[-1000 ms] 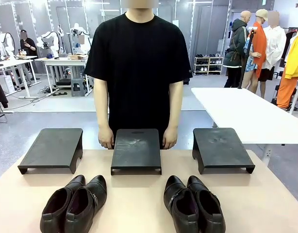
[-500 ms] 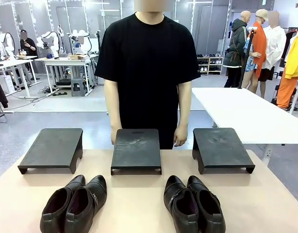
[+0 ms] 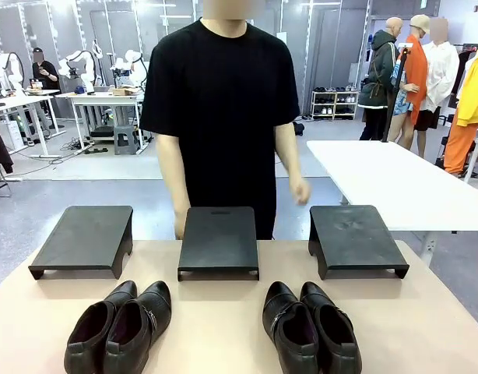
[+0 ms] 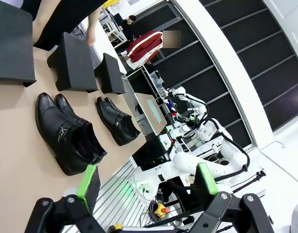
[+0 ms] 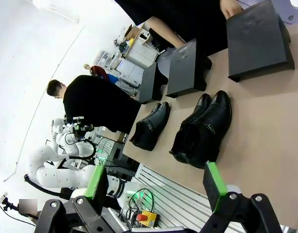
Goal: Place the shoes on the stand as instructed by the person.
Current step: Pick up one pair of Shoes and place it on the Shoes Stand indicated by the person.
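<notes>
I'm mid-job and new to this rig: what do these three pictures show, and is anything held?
The wide picture comes from a fixed camera between two robot arms. It looks across the tan table at the person in a black T-shirt, who stands at the far side with one hand lifted. On the table are three flat black stands in a row. Nearer the camera lie the left pair of black leather shoes and the right pair of black leather shoes. The other two pictures come from wrist cameras: the left arm's green-padded fingers and the right arm's green-padded fingers rise from the bottom edge. Both are open and hold nothing.
</notes>
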